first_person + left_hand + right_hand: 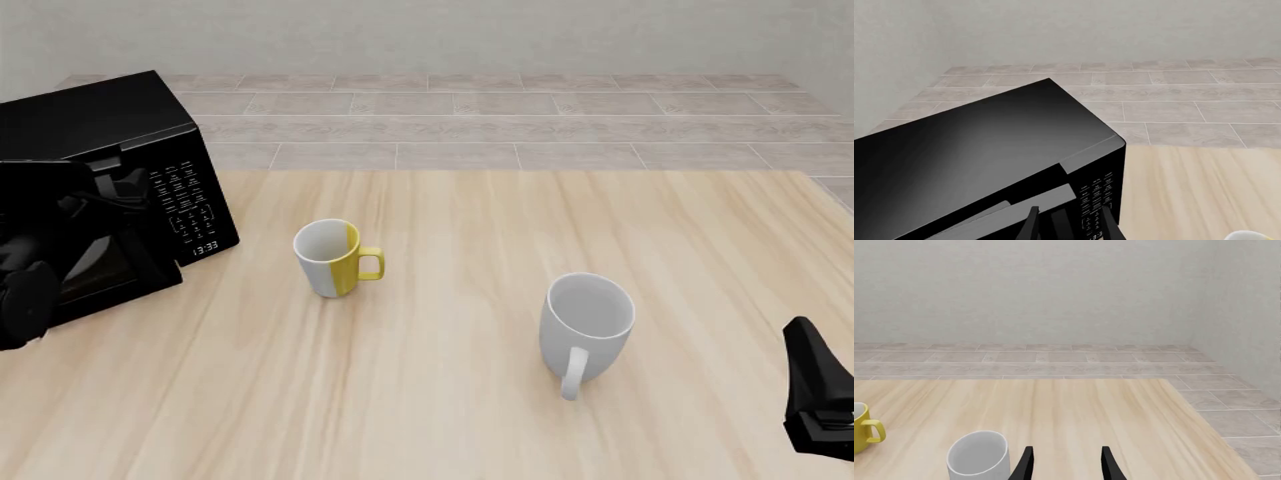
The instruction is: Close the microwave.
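Observation:
The glossy black microwave stands at the table's far left, its white-printed keypad and clock facing the table's middle. Its dark door stands slightly out from the body. My left gripper is at the door's upper edge beside the keypad, and my left arm hides much of the door. In the left wrist view the microwave top fills the left part of the frame, a grey strip shows above the door, and my left gripper is open with a dark edge between the fingers. My right gripper is open and empty.
A yellow-and-white mug stands upright near the microwave. A white mug stands at centre right, close to my right arm; it also shows in the right wrist view. The wooden table ends at a tiled floor.

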Robot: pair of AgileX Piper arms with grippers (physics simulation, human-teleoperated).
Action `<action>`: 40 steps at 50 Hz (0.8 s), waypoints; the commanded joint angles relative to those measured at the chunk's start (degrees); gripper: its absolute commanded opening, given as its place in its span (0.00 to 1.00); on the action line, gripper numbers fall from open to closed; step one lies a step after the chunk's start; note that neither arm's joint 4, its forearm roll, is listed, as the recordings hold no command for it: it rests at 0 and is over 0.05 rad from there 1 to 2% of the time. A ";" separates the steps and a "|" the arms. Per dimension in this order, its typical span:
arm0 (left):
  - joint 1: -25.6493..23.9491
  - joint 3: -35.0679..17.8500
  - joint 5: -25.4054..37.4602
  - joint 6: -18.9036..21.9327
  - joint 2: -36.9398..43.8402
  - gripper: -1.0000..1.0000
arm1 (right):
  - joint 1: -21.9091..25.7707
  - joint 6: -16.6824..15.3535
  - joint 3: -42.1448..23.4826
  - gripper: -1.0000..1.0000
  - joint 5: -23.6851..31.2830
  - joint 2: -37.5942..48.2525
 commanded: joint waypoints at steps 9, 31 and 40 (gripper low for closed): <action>1.34 -4.53 4.48 1.21 5.00 1.00 | 0.32 -0.07 -0.21 1.00 -0.12 0.32; 1.99 -8.58 8.08 0.70 7.33 1.00 | 0.35 0.10 0.18 1.00 -0.37 0.34; 2.25 -10.80 10.13 -1.34 9.25 1.00 | 0.40 0.05 0.27 1.00 -0.98 0.95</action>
